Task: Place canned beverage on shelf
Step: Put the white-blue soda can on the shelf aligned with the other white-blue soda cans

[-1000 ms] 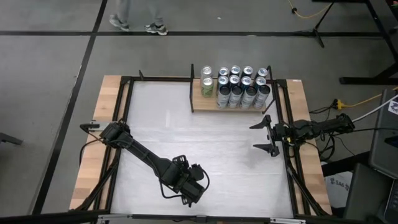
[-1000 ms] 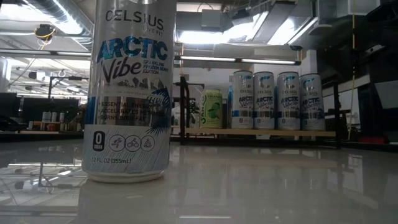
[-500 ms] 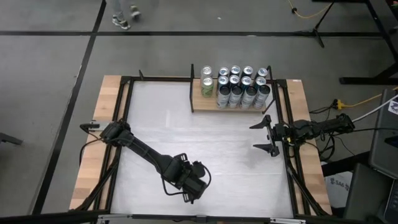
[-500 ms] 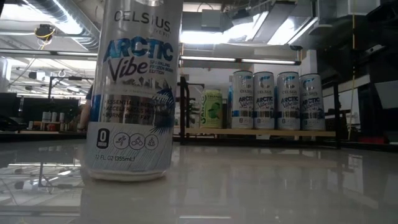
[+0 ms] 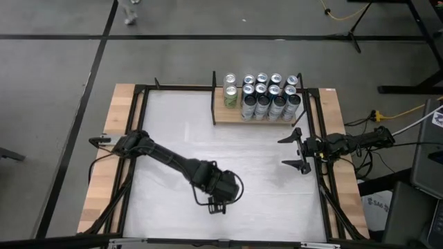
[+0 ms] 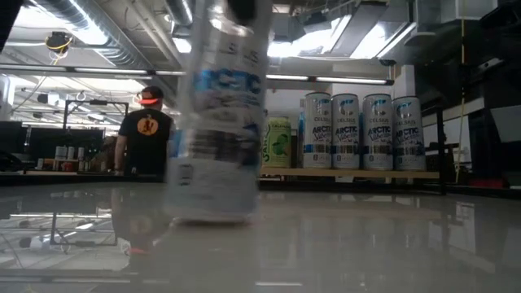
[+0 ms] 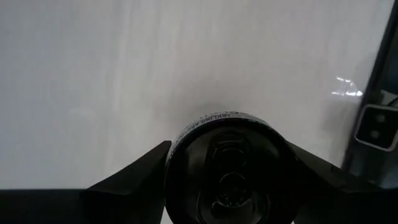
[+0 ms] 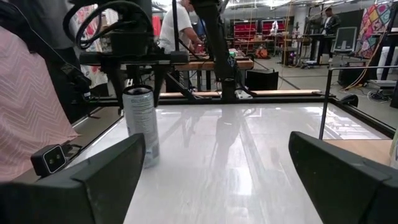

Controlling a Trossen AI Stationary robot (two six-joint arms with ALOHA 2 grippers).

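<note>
Silver-white and upright, the can (image 7: 227, 167) is clasped between the left gripper (image 5: 223, 194)'s fingers near the table's front edge, with the shelf (image 5: 257, 114) lying well beyond, while the right gripper (image 5: 293, 151) is held open nearer it.

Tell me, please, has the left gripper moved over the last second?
Yes. In the high view the left gripper, shut on the can, has shifted rightward and slightly toward the shelf, away from the table's near edge.

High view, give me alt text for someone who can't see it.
The left pincer grips a can near the table's front middle. Twelve cans crowd the right of the wooden shelf at the back edge, and the right pincer waits open at the right.
</note>
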